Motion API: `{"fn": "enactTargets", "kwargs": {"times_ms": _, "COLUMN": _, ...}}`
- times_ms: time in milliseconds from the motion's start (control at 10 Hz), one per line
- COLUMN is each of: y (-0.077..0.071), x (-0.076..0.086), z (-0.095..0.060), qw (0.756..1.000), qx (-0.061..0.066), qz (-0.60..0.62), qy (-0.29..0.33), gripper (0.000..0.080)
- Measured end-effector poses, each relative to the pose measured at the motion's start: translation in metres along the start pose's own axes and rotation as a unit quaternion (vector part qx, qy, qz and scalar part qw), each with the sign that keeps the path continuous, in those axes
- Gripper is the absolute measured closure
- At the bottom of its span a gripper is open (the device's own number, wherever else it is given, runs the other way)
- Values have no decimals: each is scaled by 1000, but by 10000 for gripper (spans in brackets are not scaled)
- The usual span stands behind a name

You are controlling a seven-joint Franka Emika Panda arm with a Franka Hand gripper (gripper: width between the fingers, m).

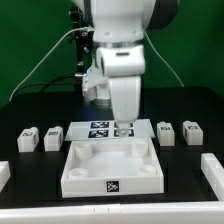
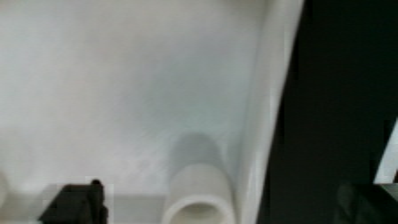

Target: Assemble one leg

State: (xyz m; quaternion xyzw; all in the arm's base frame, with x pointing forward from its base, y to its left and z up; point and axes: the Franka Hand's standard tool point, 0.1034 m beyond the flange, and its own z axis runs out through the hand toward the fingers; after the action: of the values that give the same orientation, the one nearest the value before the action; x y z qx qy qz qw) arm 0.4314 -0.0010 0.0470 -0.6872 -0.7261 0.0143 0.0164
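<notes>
On the black table [image 1: 25, 115], L to R in the exterior view: a white part [image 1: 3, 174] is cut off by the frame edge, so I can't tell what it is. Next come the far-left leg [image 1: 28, 138] and the second leg [image 1: 52, 138], near each other but apart, each showing a b&w tag too small to read. In the centre is the marker board [image 1: 98, 128], its right portion hidden behind the gripper [image 1: 122, 127], which hangs low over the back of the tray [image 1: 85, 185]. The fingertips blur into the board's tags there. The tray has one tag [image 1: 113, 186] on its front wall, w/ no legible writing. Right of the arm, the third leg [image 1: 166, 133] and far-right leg [image 1: 191, 132] lie loose on the table, away from the gripper. Another white part [image 1: 212, 170] is cut off at the right edge.

Wrist view: a blurry white surface w/ a black strip beside it. The dark fingers [image 2: 71, 203] sit at opposite edges, spread wide and gripping nothing. Between them is a pale rounded shape [image 2: 196, 198] I can't identify.
</notes>
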Motion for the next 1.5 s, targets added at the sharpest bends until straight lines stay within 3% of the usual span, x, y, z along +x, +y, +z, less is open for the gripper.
{"fn": "enactTargets", "kwargs": {"times_ms": 100, "y": -3, "x": -3, "z": 11, "qw": 1000, "qx": 6, "qz": 5, "qy": 3, "gripper": 150}}
{"fn": "enactTargets", "kwargs": {"times_ms": 300, "y": -5, "x": 0, "z": 30, "qw": 1000, "qx": 7, "qz": 13, "qy": 8, "gripper": 150}}
{"fn": "enactTargets", "kwargs": {"times_ms": 500, "y": -4, "x": -2, "z": 31, "qw": 1000, "qx": 8, "qz": 14, "qy": 8, "gripper": 150}}
{"fn": "enactTargets", "kwargs": {"times_ms": 600, "y": -4, "x": -2, "z": 31, "qw": 1000, "qx": 8, "qz": 14, "qy": 8, "gripper": 235}}
{"fn": "enactTargets", "kwargs": {"times_ms": 700, "y": -4, "x": -2, "z": 31, "qw": 1000, "qx": 8, "qz": 14, "qy": 8, "gripper": 370}}
{"fn": "enactTargets", "kwargs": {"times_ms": 800, "y": -4, "x": -2, "z": 31, "qw": 1000, "qx": 8, "qz": 14, "qy": 8, "gripper": 370}}
{"fn": "enactTargets", "kwargs": {"times_ms": 900, "y": -4, "x": -2, "z": 31, "qw": 1000, "qx": 8, "qz": 14, "qy": 8, "gripper": 554}}
{"fn": "enactTargets", "kwargs": {"times_ms": 1000, "y": -4, "x": -2, "z": 31, "qw": 1000, "qx": 8, "qz": 14, "qy": 8, "gripper": 689}}
{"fn": "enactTargets", "kwargs": {"times_ms": 1100, "y": -4, "x": -2, "z": 31, "qw": 1000, "qx": 8, "qz": 15, "qy": 8, "gripper": 689}}
{"fn": "enactTargets", "kwargs": {"times_ms": 1200, "y": -4, "x": -2, "z": 31, "qw": 1000, "qx": 8, "qz": 15, "qy": 8, "gripper": 742}}
{"fn": "enactTargets", "kwargs": {"times_ms": 1500, "y": -4, "x": -2, "z": 31, "qw": 1000, "qx": 8, "qz": 15, "qy": 8, "gripper": 742}}
